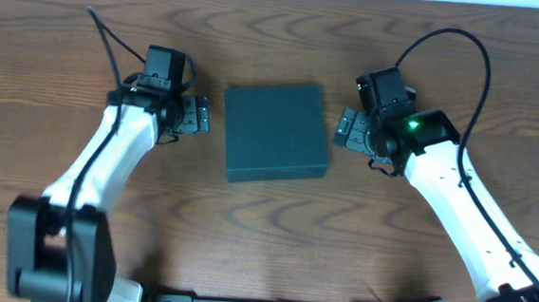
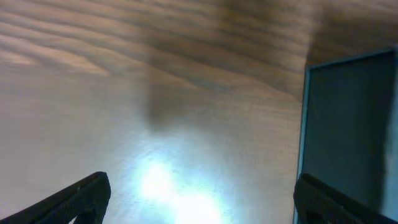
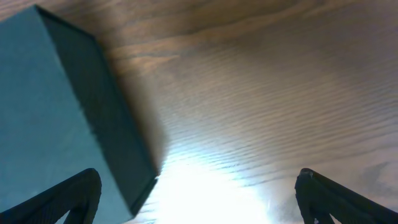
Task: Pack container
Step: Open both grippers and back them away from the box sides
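My left gripper [image 1: 203, 116] stood with its jaws spread wide and nothing between them, pointing steeply down at the wooden table [image 1: 277, 37]. Through its wrist camera I saw bare wood grain and a bright patch of glare between my two dark fingers [image 2: 81, 196]. The container [image 1: 275, 132] lay just beside this gripper, on its right, with a narrow strip of table between them in the overhead view. In the wrist view the box's near edge rose above my right-hand finger, and I could not tell whether that finger touched it. The container sat flat on the table between my two grippers, a little askew, its dark teal top closed as far as the overhead view showed. My right gripper [image 1: 343, 128] faced it from the other side, just beside its right edge, jaws likewise wide apart and empty. From that wrist camera the box filled the left part of the view, one corner running down toward the left-hand finger, with bare table to the right of it.
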